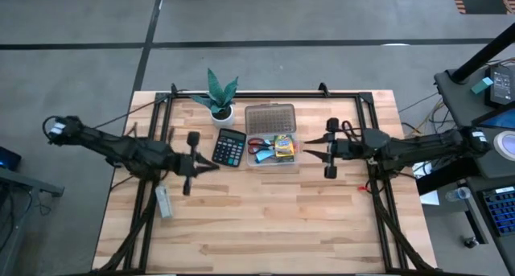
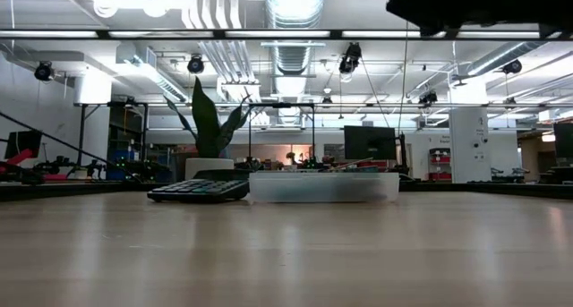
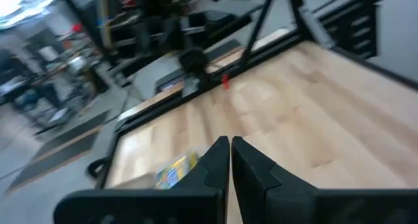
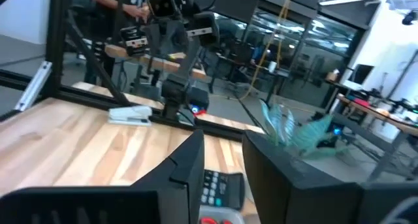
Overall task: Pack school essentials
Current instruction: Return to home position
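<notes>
The clear box (image 1: 272, 163) near the far edge of the table (image 1: 265, 228) holds red-handled scissors (image 1: 259, 145) and a crayon box (image 1: 283, 146); a calculator (image 1: 229, 147) sits just beside; the left gripper (image 1: 213, 167) has jaws pressed together, the right gripper (image 1: 306, 147) spread

Grey concrete floor (image 1: 80, 18), ceiling ducts (image 2: 295, 7)

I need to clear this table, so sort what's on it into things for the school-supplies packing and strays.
Job: scissors, crayon box, both inside the clear box.
Strays: calculator, stapler, potted plant.
</notes>
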Tool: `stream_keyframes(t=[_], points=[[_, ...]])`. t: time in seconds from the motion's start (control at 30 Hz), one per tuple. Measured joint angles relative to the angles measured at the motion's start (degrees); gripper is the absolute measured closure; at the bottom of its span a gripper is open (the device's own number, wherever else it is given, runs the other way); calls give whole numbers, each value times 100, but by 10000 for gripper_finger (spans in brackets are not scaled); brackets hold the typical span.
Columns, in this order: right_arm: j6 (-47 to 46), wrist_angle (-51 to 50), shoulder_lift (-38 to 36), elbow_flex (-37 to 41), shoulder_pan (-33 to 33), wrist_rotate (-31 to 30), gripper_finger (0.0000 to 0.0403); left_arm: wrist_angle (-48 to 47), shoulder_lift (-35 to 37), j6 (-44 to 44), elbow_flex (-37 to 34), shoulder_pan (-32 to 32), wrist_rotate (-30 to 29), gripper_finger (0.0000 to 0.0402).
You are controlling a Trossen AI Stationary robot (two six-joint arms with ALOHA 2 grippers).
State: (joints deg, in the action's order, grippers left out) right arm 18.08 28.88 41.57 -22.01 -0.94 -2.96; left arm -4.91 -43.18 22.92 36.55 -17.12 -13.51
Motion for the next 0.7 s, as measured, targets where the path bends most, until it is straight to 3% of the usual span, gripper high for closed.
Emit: stream_keyframes(t=[0.27, 0.6, 0.7], points=[[-136, -186, -895, 688, 323, 0, 338, -39, 1790, -206, -1001, 727, 41, 402], [-156, -1234, -2168, 1031, 351, 0, 359, -479, 4132, -835, -2067, 808, -337, 402], [-163, -1727, -2601, 1060, 353, 4, 360, -615, 4149, -905, -2259, 806, -492, 402]])
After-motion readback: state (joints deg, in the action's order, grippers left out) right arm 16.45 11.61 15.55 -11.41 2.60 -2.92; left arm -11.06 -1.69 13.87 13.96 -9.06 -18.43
